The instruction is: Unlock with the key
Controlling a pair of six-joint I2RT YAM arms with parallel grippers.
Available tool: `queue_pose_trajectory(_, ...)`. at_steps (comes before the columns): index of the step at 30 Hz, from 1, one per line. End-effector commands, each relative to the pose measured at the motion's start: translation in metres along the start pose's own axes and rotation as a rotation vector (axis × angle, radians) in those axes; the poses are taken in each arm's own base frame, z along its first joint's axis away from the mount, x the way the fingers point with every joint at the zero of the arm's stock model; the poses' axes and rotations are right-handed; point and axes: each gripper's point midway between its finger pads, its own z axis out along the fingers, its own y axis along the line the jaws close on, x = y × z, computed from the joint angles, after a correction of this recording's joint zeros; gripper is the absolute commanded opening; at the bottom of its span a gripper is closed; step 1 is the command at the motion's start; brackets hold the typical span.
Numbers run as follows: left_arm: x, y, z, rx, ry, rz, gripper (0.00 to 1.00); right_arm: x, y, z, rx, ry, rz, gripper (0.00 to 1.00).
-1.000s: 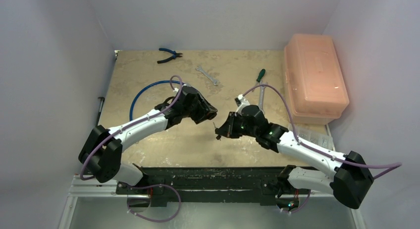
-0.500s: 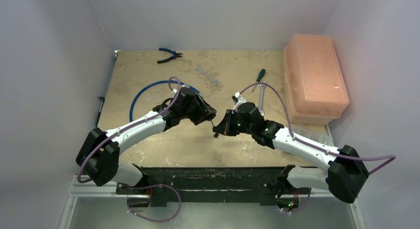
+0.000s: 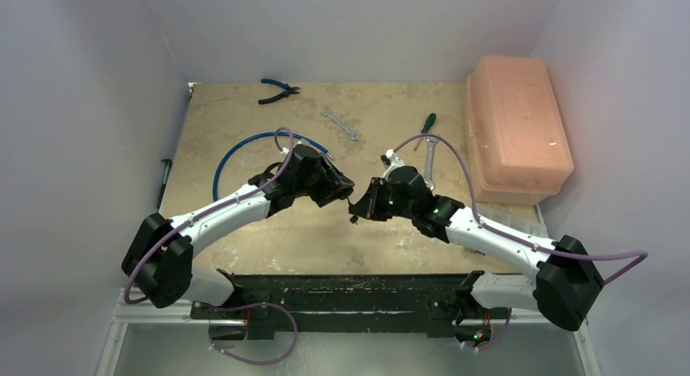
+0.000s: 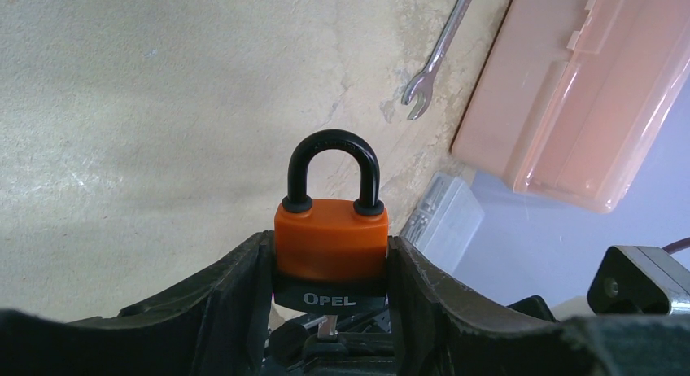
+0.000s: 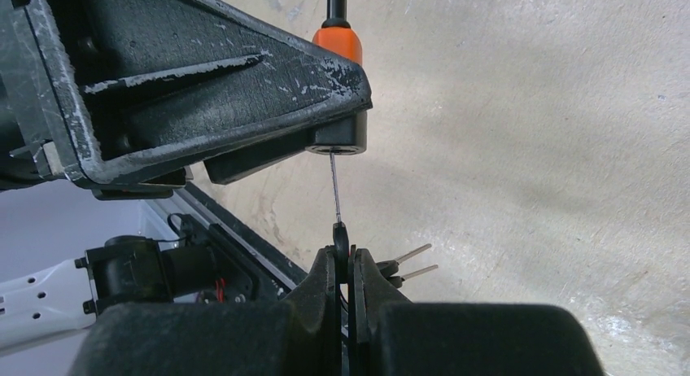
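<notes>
Left gripper (image 3: 340, 189) clamps the orange padlock (image 4: 329, 244) by its sides, shackle pointing away from it. Right gripper (image 5: 344, 262) pinches the key (image 5: 335, 189). The blade lines up with the lock's long axis, and its tip meets the keyhole end straight ahead.

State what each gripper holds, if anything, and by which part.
Left gripper clamps the orange padlock by its body's sides. Right gripper pinches the key by its head, blade reaching the padlock's underside.

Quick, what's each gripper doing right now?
Left gripper: closed on the orange padlock, shackle pointing away.
Right gripper: closed on the key, its tip at the padlock's underside.
</notes>
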Motion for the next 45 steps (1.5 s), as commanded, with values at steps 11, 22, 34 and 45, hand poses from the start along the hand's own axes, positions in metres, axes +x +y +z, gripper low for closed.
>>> queue_pose_trajectory(11,-0.009,-0.025,-0.016,0.094,-0.035,0.0,0.0,-0.03,0.018,0.003,-0.022,-0.081,-0.002,0.0)
queue_pose_trajectory(22,-0.009,-0.025,-0.016,0.094,-0.036,0.003,0.0,-0.04,0.016,0.004,-0.013,-0.105,0.001,0.0)
queue_pose_trajectory(34,-0.01,-0.016,-0.014,0.07,-0.049,0.007,0.0,-0.052,0.019,0.0,-0.003,-0.138,0.002,0.0)
queue_pose_trajectory(45,-0.012,-0.011,-0.011,0.055,-0.065,0.014,0.0,-0.055,0.021,0.002,0.002,-0.143,0.023,0.0)
